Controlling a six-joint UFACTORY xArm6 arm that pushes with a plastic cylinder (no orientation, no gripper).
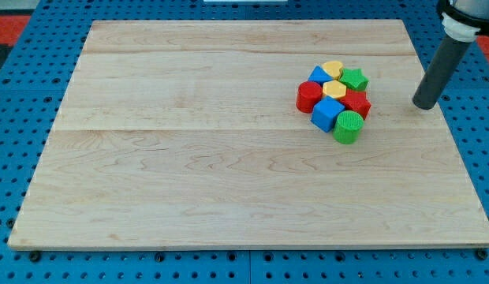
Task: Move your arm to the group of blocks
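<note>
A tight group of blocks lies right of centre on the wooden board [189, 158]. It holds a yellow heart block [333, 69], a green star block [354, 79], a blue block [318, 76], a yellow hexagon block [334, 88], a red cylinder [308, 97], a red star block [356, 102], a blue cube [327, 113] and a green cylinder [348, 126]. My tip [424, 105] rests on the board to the right of the group, apart from it, level with the red star block.
The board lies on a blue perforated table [16, 118]. The board's right edge runs just right of my tip. The rod rises to the view's top right corner.
</note>
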